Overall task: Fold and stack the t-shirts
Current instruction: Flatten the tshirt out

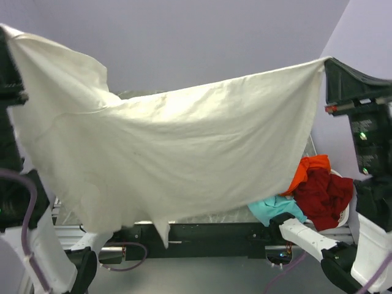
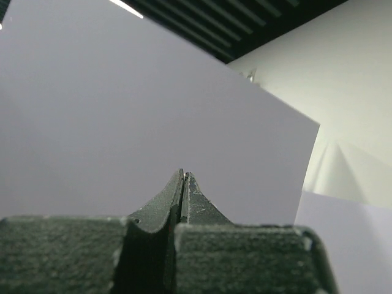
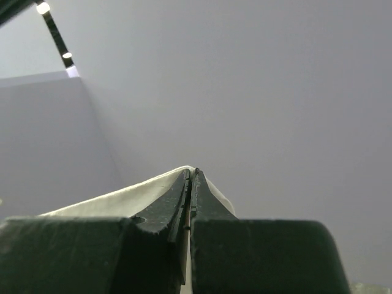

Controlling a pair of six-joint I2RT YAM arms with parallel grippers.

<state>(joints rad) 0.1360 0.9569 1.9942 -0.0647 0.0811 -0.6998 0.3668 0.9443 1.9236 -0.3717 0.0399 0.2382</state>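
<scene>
A large cream-white t-shirt [image 1: 184,147] hangs spread wide in the air between my two grippers. My left gripper [image 1: 5,29] holds its top left corner, and my right gripper [image 1: 326,60] holds the top right corner. In the left wrist view the left gripper [image 2: 184,173] is pressed shut, and the cloth barely shows there. In the right wrist view the right gripper [image 3: 193,171] is shut with a cream fold [image 3: 122,199] draped over the fingers. Orange [image 1: 312,166], dark red [image 1: 324,196] and teal [image 1: 275,208] t-shirts lie heaped at the lower right.
The heap of coloured shirts lies in a white basket [image 1: 344,222] at the right, near the right arm's base. The table's dark front rail [image 1: 208,233] runs below the hanging shirt, which hides most of the table. A lavender wall stands behind.
</scene>
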